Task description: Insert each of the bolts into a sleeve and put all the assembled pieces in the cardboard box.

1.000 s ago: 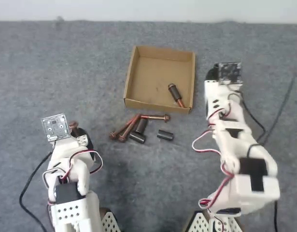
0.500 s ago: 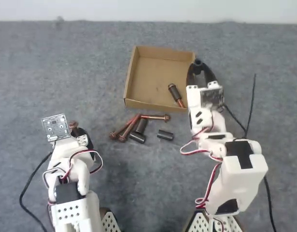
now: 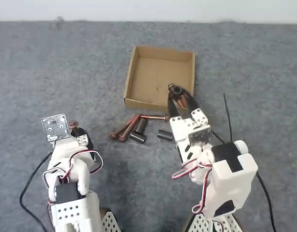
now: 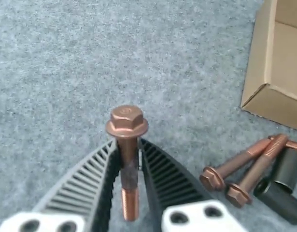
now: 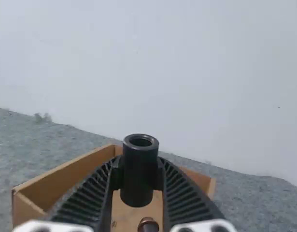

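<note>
Left wrist view: bolt (image 4: 127, 124) clamped inside the left gripper (image 4: 129, 147).

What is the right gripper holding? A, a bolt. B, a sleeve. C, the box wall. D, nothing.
B: the right wrist view shows a black sleeve clamped in the right gripper, while the held bolt is in the left gripper.
</note>
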